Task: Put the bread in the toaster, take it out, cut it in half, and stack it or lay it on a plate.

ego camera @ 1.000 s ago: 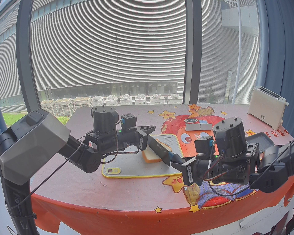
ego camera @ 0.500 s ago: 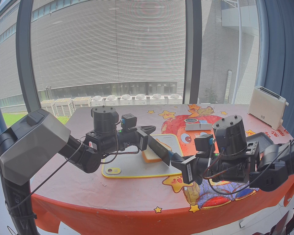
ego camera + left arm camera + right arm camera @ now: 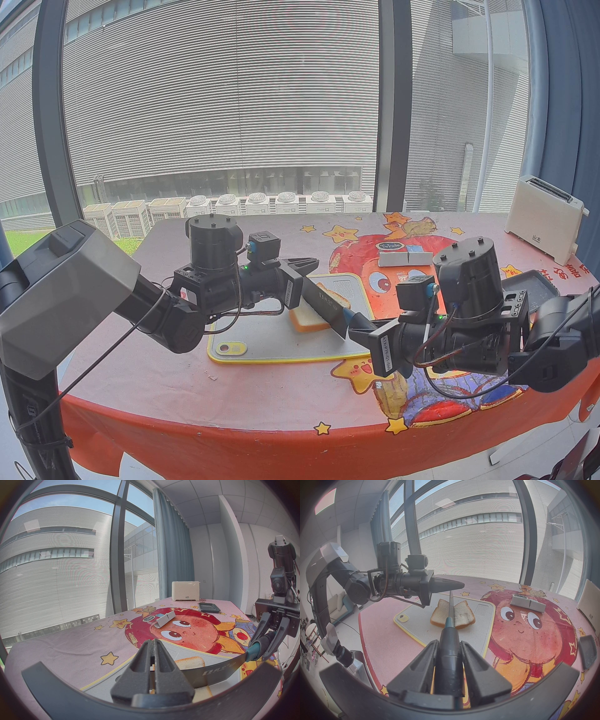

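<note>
Black right fingers (image 3: 423, 664) pinch the knife (image 3: 449, 636) by its handle. The blade lies across the middle of the bread (image 3: 462, 617), which sits on the cutting board (image 3: 418, 627). The left fingers (image 3: 140, 664) are pressed together and empty, beside the blade's tip at the bread's 11 o'clock. I think the cutting is under way. Laying the halves on the dark plate (image 3: 537, 282), at the board's 3 o'clock, is left to do.

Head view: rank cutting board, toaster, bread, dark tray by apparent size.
1. cutting board
2. toaster
3. bread and dark tray: similar, both partly hidden, so not ranked.
</note>
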